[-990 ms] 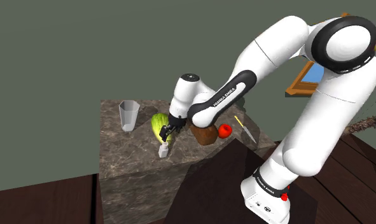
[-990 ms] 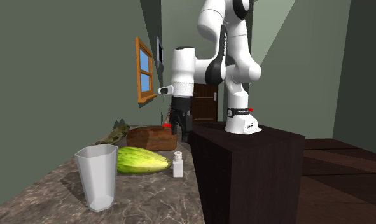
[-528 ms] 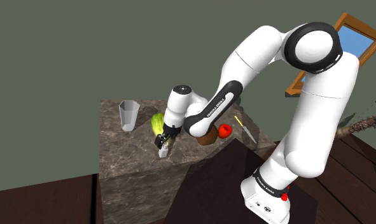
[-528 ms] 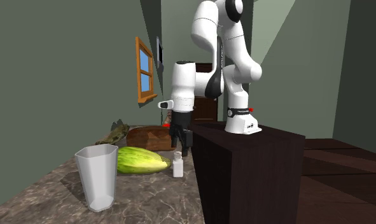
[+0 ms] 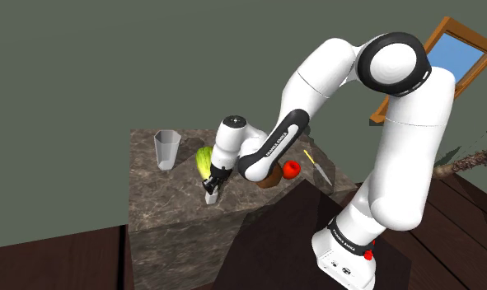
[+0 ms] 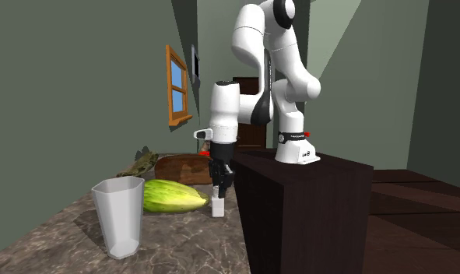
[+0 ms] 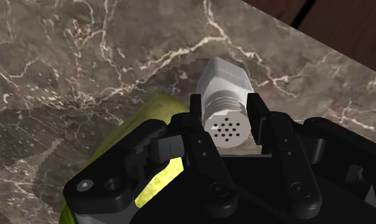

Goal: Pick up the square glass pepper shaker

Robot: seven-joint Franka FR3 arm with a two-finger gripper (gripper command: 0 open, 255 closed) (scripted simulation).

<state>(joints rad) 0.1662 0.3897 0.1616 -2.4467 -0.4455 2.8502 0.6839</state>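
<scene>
The pepper shaker (image 7: 226, 79) is a small square pale bottle with a perforated round cap, standing upright on the marble counter (image 5: 159, 202). My gripper (image 7: 226, 113) has come down over it from above. Its two black fingers (image 7: 196, 109) clasp the cap from both sides, so it is shut on the shaker. In the shoulder view the gripper (image 5: 211, 188) covers the top of the shaker (image 5: 210, 198) near the counter's front edge. In the second exterior view the shaker (image 6: 218, 207) rests on the counter under the gripper (image 6: 219, 191).
A yellow-green vegetable (image 5: 203, 159) lies right behind the shaker. A grey cup (image 5: 166, 149) stands at the shoulder view's left. A brown loaf (image 6: 185, 167), a red fruit (image 5: 291, 169) and a knife (image 5: 318, 169) lie further along. The dark stand (image 6: 298, 202) borders the counter.
The gripper dropped from above the counter down over the shaker, then its fingers shut on the cap. The shaker has stayed in place.
</scene>
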